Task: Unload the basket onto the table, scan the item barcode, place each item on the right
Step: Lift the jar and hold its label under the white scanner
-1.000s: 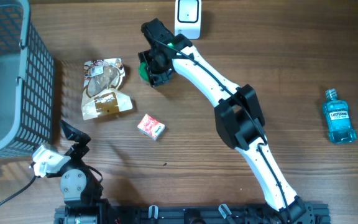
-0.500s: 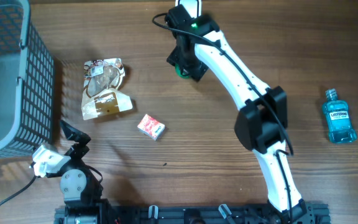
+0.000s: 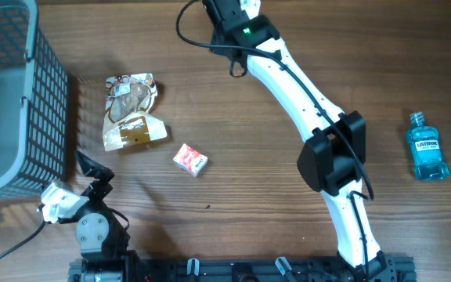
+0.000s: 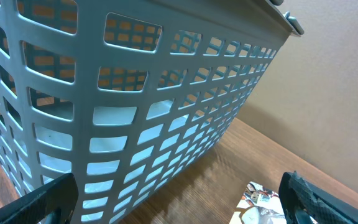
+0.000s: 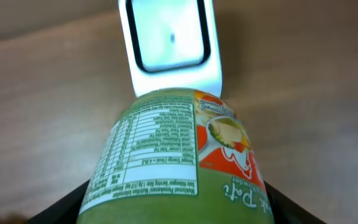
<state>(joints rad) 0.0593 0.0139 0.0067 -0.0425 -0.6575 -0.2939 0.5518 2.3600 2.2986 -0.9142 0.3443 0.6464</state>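
The item is a green cylindrical can (image 5: 173, 162) with a nutrition label and an orange patch. My right gripper (image 5: 176, 213) is shut on it, black fingers on both its sides. In the right wrist view the can's far end points at the white scanner (image 5: 169, 43) with its dark-framed window, close in front of it. Overhead, the right gripper (image 3: 227, 19) is at the table's far edge, and the arm hides the can and most of the scanner. My left gripper (image 3: 92, 168) rests open at the near left, holding nothing.
A grey mesh basket (image 3: 6, 94) stands at the far left and fills the left wrist view (image 4: 135, 93). A snack bag (image 3: 131, 110) and a small red box (image 3: 189, 159) lie left of centre. A blue mouthwash bottle (image 3: 427, 146) lies at the right.
The right arm carried the green can right and toward the far edge, from beside the scanner to directly over it. The left arm has not moved.
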